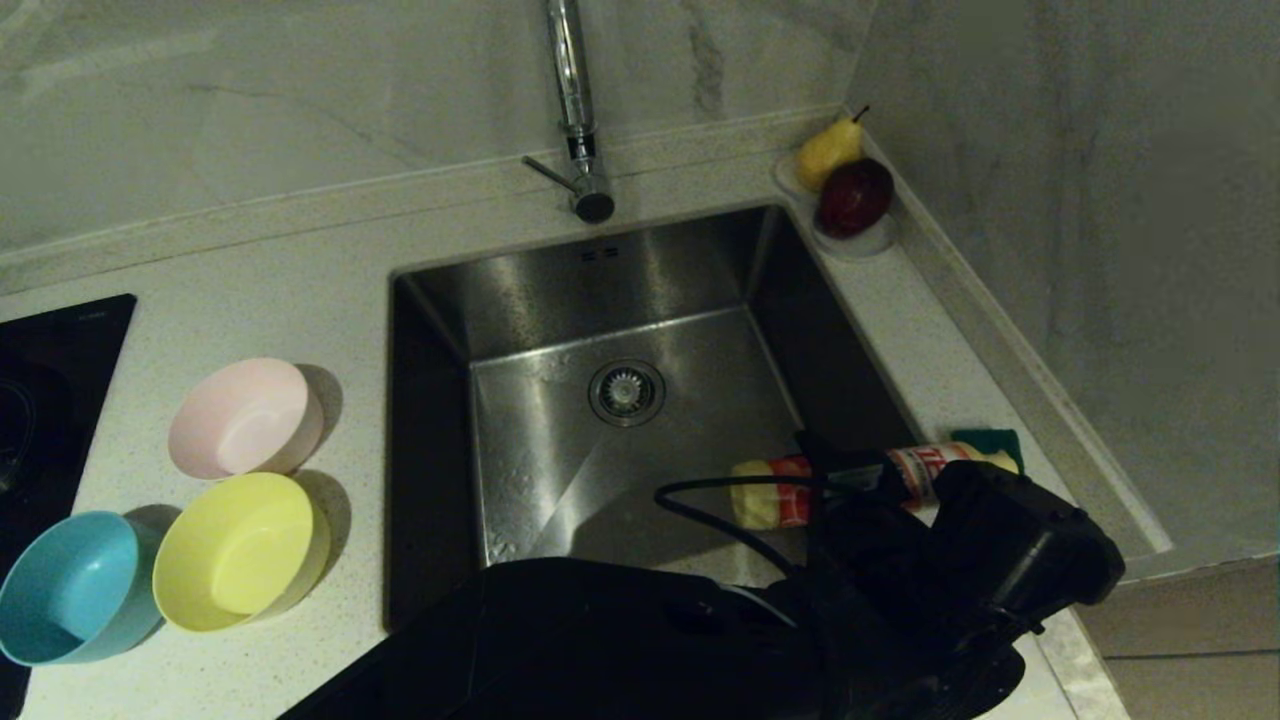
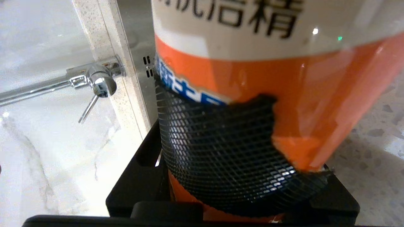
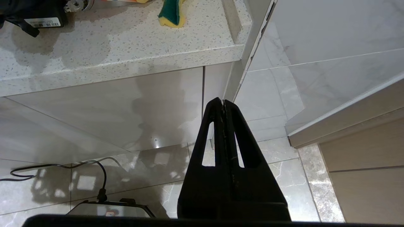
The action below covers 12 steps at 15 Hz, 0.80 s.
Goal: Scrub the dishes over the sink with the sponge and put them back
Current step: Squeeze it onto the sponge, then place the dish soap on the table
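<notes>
Three dishes stand on the counter left of the sink (image 1: 560, 290): a pale pink bowl (image 1: 245, 417), a yellow bowl (image 1: 240, 552) and a light blue bowl (image 1: 70, 590). The green-and-yellow sponge (image 1: 990, 440) lies on the counter right of the sink, also seen as the sponge (image 3: 172, 12) in the right wrist view. My left gripper (image 1: 850, 480) reaches across and is shut on a detergent bottle (image 1: 790, 495), which lies level with its yellow end over the basin. Up close, the left gripper (image 2: 233, 189) clasps the orange-and-white bottle (image 2: 315, 94) round a black mesh patch. My right gripper (image 3: 222, 102) hangs shut below the counter edge.
A chrome faucet (image 1: 575, 110) rises behind the sink. A white dish (image 1: 870, 240) with a pear and a red apple sits in the back right corner. A black cooktop (image 1: 50, 380) lies at the far left. A marble wall closes in the right side.
</notes>
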### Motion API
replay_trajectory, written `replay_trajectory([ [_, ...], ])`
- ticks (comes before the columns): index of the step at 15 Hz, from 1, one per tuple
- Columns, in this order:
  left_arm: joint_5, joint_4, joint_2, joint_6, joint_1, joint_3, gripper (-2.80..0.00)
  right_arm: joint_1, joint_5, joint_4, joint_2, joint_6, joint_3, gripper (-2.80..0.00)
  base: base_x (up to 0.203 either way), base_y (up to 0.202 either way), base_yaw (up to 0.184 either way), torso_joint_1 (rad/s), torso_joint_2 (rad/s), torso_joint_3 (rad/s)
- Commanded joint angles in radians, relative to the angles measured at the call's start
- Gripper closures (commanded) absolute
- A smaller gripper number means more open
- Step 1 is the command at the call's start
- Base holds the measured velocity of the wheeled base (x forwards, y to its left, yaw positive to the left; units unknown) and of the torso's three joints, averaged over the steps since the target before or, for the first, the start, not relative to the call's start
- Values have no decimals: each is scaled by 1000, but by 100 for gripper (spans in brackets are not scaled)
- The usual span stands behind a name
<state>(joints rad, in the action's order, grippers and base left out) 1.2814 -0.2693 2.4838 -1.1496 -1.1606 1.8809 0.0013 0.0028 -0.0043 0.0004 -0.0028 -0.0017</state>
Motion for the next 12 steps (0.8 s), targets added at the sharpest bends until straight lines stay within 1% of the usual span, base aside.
replay_trajectory([
  [1,16,-13,-1,-1,-1,1,0,0,0,0,0,0,0,0,0,0,0,0,0,0],
  [2,16,-27,-3,8,-1,1,0,0,0,0,0,0,0,0,0,0,0,0,0,0],
  [5,15,-117,-19,12,-1,0,0,0,0,0,0,0,0,0,0,0,0,0,0,0],
  [8,-5,-194,-42,34,-2,0,0,0,0,0,0,0,0,0,0,0,0,0,0,0],
  [9,-17,-238,-44,55,-2,0,0,0,0,0,0,0,0,0,0,0,0,0,0,0],
  [10,-23,-280,-51,88,-5,0,0,0,0,0,0,0,0,0,0,0,0,0,0,0],
  [12,-28,-325,-73,166,-11,0,0,0,0,0,0,0,0,0,0,0,0,0,0,0],
])
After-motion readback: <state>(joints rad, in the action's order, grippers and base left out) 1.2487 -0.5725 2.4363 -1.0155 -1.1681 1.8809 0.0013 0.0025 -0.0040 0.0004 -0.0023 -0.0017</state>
